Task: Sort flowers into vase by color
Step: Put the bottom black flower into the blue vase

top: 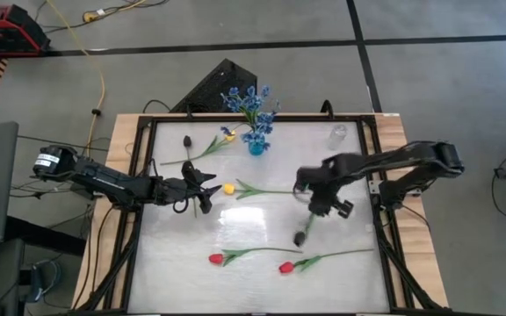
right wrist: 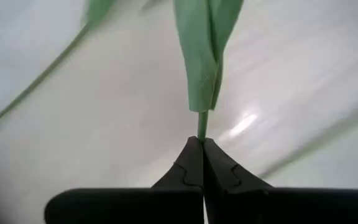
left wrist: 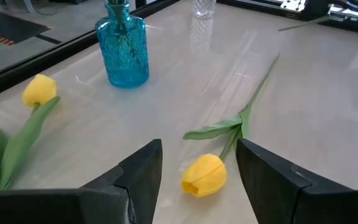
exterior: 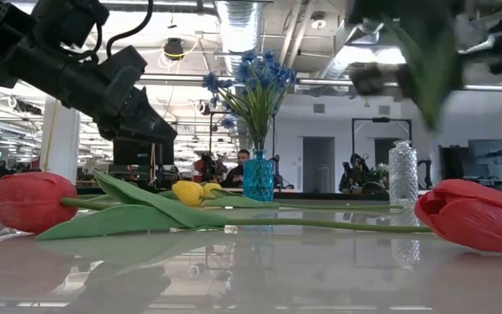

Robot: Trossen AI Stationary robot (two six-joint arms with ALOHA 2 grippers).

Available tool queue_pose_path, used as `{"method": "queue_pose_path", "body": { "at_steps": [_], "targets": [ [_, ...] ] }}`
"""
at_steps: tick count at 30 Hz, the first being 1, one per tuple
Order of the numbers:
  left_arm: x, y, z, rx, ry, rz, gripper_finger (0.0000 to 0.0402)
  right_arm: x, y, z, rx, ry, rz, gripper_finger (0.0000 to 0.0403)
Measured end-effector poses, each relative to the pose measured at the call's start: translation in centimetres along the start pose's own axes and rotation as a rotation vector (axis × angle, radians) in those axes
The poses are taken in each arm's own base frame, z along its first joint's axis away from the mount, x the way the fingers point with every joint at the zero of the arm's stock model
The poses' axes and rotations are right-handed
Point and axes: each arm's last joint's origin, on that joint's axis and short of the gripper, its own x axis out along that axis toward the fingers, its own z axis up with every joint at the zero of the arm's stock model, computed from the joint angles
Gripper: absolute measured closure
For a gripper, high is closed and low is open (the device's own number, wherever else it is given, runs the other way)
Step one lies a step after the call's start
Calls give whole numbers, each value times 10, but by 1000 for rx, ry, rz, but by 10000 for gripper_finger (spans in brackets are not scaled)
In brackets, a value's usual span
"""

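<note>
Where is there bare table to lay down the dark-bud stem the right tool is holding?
Barest: the front left corner, left of the red tulip, and the stretch between the blue vase and the clear vase. Crowded: the middle, where the open left tool hovers by a yellow tulip whose stem runs toward the right tool, and the front, with a second red tulip.

I count two red tulips [top: 216, 259] [top: 285, 268] toward six o'clock on the tabletop [top: 262, 237], two yellow tulips [top: 228, 188] [top: 228, 133], and two dark buds [top: 186, 140] [top: 299, 238]. One blue spray [top: 251, 101] stands in one blue vase [top: 256, 146] at twelve o'clock. One clear vase [top: 338, 134]. Two claws [top: 202, 186] [top: 316, 207].
</note>
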Motion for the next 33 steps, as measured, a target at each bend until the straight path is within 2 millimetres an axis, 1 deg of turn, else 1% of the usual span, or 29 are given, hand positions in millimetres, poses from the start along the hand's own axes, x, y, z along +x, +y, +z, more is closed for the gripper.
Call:
{"method": "queue_pose_path", "body": {
  "at_steps": [4, 8, 11, 14, 16, 19, 21, 25, 29, 33],
  "targets": [
    [0, 0, -2, 8, 16, -3, 207, -31, 1, -15, -6, -202, -281, 387],
    [0, 0, -1, 6, 15, -10, 207, -55, -5, -26, -55, -563, -636, 387],
    [0, 0, -1, 5, 13, -11, 207, -64, -14, -36, 48, -829, -876, 387],
    [0, 0, -1, 3, 9, -12, 207, -62, -23, -51, 219, -971, -1019, 383],
    [0, 0, 0, -2, 3, -14, 207, -57, -30, -63, 336, -999, -1074, 381],
    [0, -1, 1, -14, -2, -27, 207, -46, -44, -80, 467, -990, -1083, 385],
    [0, -1, 1, -17, -3, -34, 207, -42, -54, -87, 499, -1000, -1102, 387],
    [0, -1, 1, -17, -3, -34, 207, -37, -69, -95, 508, -1082, -1184, 387],
    [0, -1, 1, -18, 0, -40, 207, -29, -80, -107, 570, -1092, -1251, 387],
    [0, -2, 1, -17, 6, -59, 207, -19, -89, -119, 634, -1087, -1249, 387]
  ]
}}
